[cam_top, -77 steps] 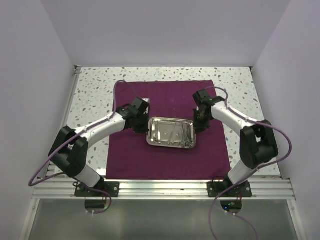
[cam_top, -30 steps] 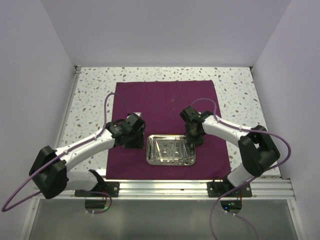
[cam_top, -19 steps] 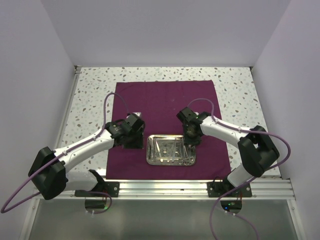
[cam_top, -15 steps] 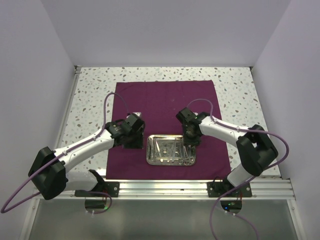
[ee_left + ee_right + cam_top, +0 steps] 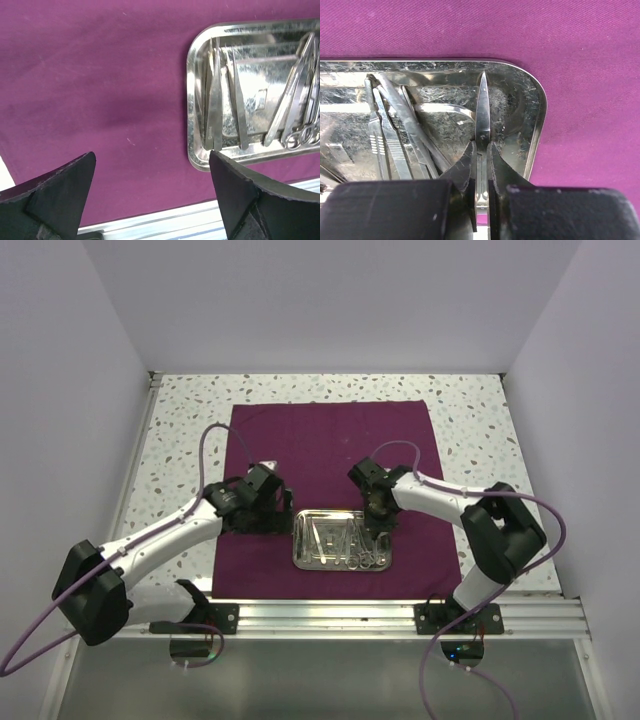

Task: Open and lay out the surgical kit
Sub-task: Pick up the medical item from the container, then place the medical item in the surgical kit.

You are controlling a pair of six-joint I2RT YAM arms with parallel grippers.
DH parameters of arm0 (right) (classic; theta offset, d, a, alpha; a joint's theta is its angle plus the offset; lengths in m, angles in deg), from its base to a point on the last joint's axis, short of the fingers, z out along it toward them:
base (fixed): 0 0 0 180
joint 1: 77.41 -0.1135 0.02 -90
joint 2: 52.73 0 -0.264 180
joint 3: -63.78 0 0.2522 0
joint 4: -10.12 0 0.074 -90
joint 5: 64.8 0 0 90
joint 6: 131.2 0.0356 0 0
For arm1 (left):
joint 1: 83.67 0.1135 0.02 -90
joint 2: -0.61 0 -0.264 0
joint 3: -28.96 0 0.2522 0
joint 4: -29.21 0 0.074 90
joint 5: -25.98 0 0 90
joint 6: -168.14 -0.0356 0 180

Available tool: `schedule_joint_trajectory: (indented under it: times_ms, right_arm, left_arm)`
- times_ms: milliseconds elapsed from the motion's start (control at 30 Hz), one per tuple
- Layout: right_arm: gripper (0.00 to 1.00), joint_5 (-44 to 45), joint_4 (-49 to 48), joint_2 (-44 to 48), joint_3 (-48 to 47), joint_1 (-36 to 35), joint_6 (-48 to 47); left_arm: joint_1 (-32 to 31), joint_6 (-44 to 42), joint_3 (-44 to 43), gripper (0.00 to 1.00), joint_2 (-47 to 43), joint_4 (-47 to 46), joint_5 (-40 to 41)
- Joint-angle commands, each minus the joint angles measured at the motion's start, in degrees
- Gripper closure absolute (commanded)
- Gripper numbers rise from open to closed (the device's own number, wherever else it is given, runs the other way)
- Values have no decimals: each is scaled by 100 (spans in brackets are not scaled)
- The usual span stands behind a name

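Note:
The dark purple cloth wrap lies spread flat on the table. On its near half stands the shiny steel tray with several thin silver instruments. My right gripper reaches into the tray's right end and is shut on the shank of pointed scissors, just behind the pivot. Other instruments lie to their left. My left gripper hovers wide open over bare cloth left of the tray rim, holding nothing. Tweezers lie in the tray's left end.
Speckled tabletop surrounds the cloth. An aluminium rail runs along the near edge, close in front of the tray, and shows under the left fingers. White walls close in the left, right and back.
The tray has come nearer the front edge since the earliest frame. In the last second my left gripper let go and opened wide, and my right gripper shut on the scissors.

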Motion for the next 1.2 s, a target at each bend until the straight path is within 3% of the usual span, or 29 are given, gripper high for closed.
schedule_joint_trajectory:
  times_ms: [0,300,433,600,1000,1167]
  right_arm:
    - [100,174,-184,-305,62,-42,71]
    - [100,763,1019,451,-1254,-42,-131]
    - [100,1140,1371,242,-2116,-24,-481]
    - [100,1431,1416,-680,-3215,282,-895]
    - [100,1484,1327,-3974,-6746,1091,-1291]
    - [100,1589,1232,-4575,-7426,1171,-1256]
  left_arm:
    - [168,-93,-37,0,-229,-27,-35]
    - [168,-243,-424,9,-36,8,18]
    - [159,-286,-635,12,60,8,27]
    - [159,-366,-1056,13,315,148,1]
    - [159,-480,-2190,19,1045,729,-96]
    - [142,-445,-2226,22,1098,773,-175]
